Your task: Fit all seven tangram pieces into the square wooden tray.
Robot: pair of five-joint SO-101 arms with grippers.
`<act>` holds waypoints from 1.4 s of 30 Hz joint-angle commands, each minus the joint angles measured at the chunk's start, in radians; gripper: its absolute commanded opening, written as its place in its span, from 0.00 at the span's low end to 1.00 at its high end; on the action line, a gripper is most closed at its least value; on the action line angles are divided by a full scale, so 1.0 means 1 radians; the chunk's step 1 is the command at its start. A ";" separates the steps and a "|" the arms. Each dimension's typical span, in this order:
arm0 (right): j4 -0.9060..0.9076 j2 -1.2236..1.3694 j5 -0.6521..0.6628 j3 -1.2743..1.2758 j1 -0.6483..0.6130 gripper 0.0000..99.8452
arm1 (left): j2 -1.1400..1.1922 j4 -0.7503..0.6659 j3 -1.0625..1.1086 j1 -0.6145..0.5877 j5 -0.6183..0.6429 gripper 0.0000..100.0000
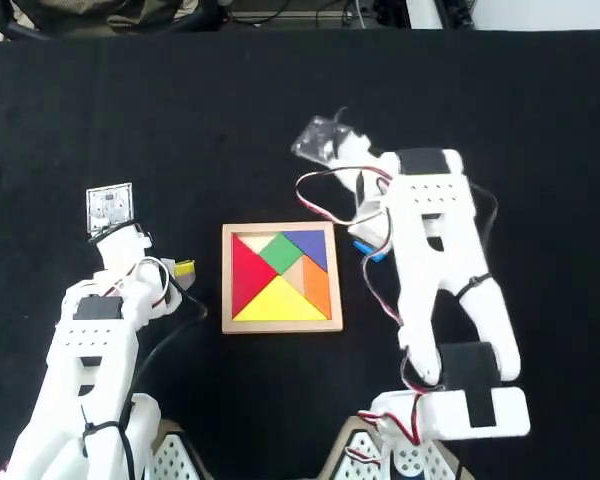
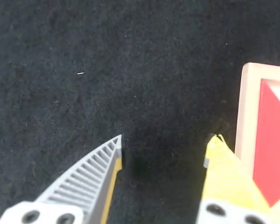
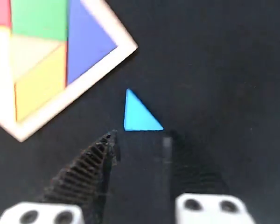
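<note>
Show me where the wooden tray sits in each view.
High view: tray at the middle of the table.
Left wrist view: its rim beside the left gripper.
Right wrist view: its corner beyond the right gripper.
Shared landmark: the red piece inside it.

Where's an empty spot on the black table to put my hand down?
The widest bare patch is the black table beyond the square wooden tray, toward the far edge. A bare strip lies between the tray and the left gripper. It is crowded on the tray's other side: the right gripper and a small blue triangle sit there.
</note>
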 commanded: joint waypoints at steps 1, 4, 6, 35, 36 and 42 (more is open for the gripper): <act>0.020 0.030 0.187 -0.001 0.020 0.26 | -0.011 -0.015 -0.002 0.008 0.005 0.28; 0.012 0.090 0.279 -0.024 0.026 0.26 | -0.011 -0.015 -0.002 0.008 0.002 0.28; 0.034 0.136 0.347 -0.047 0.051 0.26 | -0.011 -0.015 -0.002 0.008 0.000 0.28; 0.057 0.475 0.582 -0.228 0.054 0.26 | -0.011 -0.017 -0.004 0.010 -0.002 0.28; 0.057 0.476 0.580 -0.228 0.044 0.26 | -0.011 -0.017 -0.004 0.010 -0.002 0.28; 0.055 0.476 0.512 -0.228 -0.012 0.26 | -0.011 -0.017 -0.004 0.010 -0.002 0.28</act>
